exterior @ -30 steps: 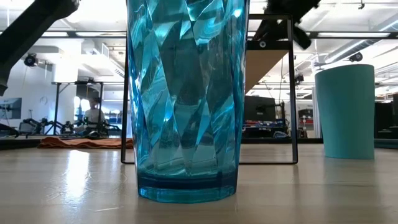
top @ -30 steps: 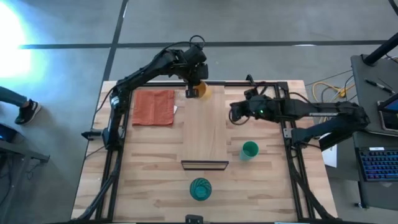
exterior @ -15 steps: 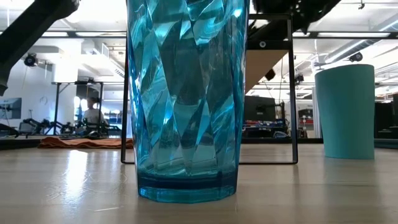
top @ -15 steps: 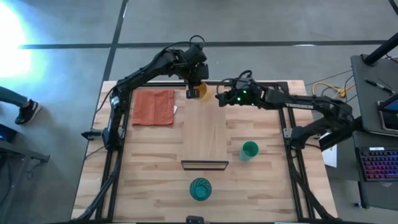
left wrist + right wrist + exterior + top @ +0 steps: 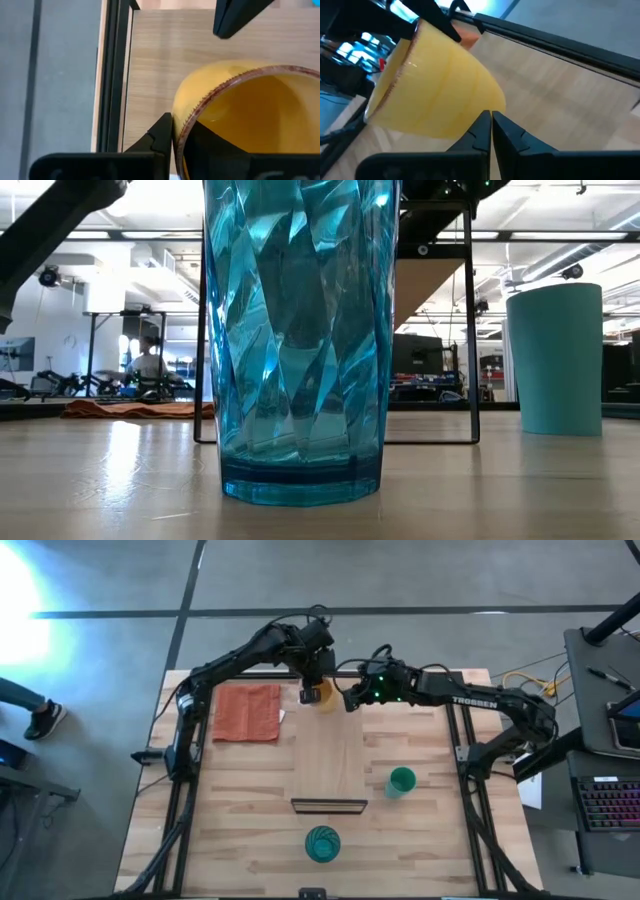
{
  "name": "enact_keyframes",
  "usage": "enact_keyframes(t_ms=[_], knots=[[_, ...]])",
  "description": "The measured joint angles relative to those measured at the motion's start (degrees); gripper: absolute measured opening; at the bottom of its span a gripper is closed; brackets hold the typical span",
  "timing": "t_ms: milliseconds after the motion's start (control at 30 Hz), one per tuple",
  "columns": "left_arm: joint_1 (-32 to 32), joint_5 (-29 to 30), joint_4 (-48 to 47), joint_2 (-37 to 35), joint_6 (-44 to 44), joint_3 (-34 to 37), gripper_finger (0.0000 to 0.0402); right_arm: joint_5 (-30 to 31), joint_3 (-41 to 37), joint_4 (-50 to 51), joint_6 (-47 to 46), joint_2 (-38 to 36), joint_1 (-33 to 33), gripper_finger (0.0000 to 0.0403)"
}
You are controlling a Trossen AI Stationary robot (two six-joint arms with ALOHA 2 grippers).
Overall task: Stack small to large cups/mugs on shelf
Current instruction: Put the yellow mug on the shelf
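1. We hold the orange cup in our left gripper, pinching its rim at the far end of the shelf
2. Our right gripper, fingers pressed together, sits just beside that cup, pointing at its side wall; the cup lies directly ahead of it, toward the left arm
3. The cup looks tilted, its open mouth turned away from the right gripper
4. The green cup stands on the surface right of the shelf, and the teal tumbler stands in front of it
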State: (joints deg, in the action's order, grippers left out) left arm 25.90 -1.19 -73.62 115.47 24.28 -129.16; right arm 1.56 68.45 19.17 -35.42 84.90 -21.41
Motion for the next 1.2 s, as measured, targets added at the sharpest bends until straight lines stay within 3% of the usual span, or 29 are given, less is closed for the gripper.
enact_keyframes(t_ms=[467,933,1200], knots=[[0.0,-0.2,4.7,0.0,-0.1,1.2,0.0027,-0.2,-1.2,5.9,0.2,-0.1,0.0,0.0013],[0.0,0.1,6.2,0.0,0.1,-0.4,0.0029,0.0,-1.2,5.5,1.5,-0.1,-0.1,0.0092],[0.1,4.9,4.3,0.0,0.1,-0.6,0.0087,0.0,-1.2,5.5,2.1,-0.1,-1.1,0.0120]])
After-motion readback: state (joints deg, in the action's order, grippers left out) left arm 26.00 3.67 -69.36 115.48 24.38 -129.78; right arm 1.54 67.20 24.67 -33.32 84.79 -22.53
